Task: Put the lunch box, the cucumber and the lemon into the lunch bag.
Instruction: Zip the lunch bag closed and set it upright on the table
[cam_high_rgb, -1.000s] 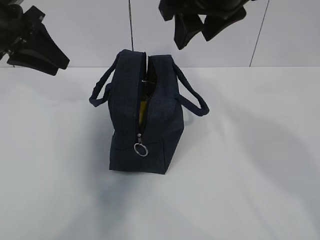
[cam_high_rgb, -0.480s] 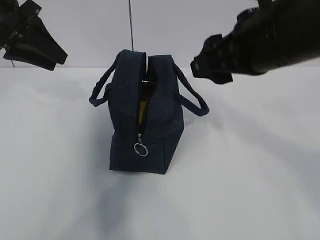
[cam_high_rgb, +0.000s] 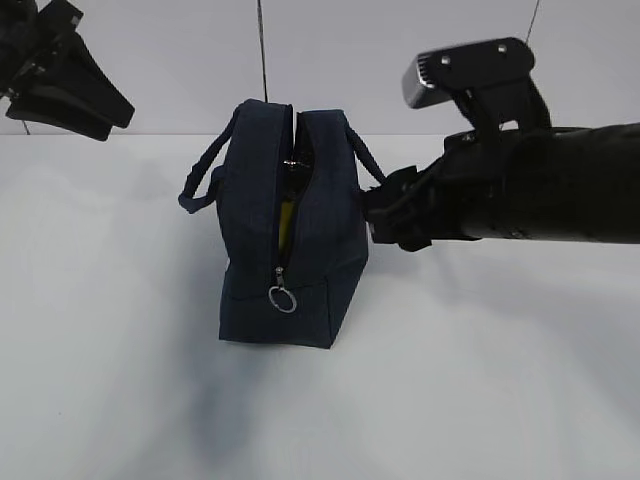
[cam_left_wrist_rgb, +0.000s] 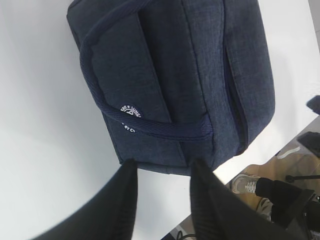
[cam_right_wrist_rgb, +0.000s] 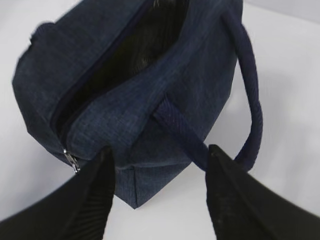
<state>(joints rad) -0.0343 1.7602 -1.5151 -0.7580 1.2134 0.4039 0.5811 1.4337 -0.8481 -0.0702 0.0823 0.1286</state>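
The dark navy lunch bag (cam_high_rgb: 300, 240) stands upright mid-table, its top zipper partly undone and the silver ring pull (cam_high_rgb: 282, 299) hanging at the near end. A yellow sliver of the lemon (cam_high_rgb: 285, 222) shows through the gap. The lunch box and the cucumber are hidden. My right gripper (cam_high_rgb: 378, 215) is open and empty, right beside the bag's right side at its handle (cam_right_wrist_rgb: 250, 90); in the right wrist view the bag (cam_right_wrist_rgb: 125, 100) and a handle strap lie just past the open gripper (cam_right_wrist_rgb: 160, 170). My left gripper (cam_high_rgb: 70, 85) hangs open and empty, high at the far left, looking onto the bag's logo side (cam_left_wrist_rgb: 175, 75).
White table (cam_high_rgb: 480, 380) all round the bag, white wall panels behind. In the left wrist view the table's near edge (cam_left_wrist_rgb: 260, 145) drops to a floor with a person's shoe (cam_left_wrist_rgb: 246, 185) and stand legs.
My right arm has swung down from above the bag to its right side, level with the handle. The left gripper and the bag have stayed put.
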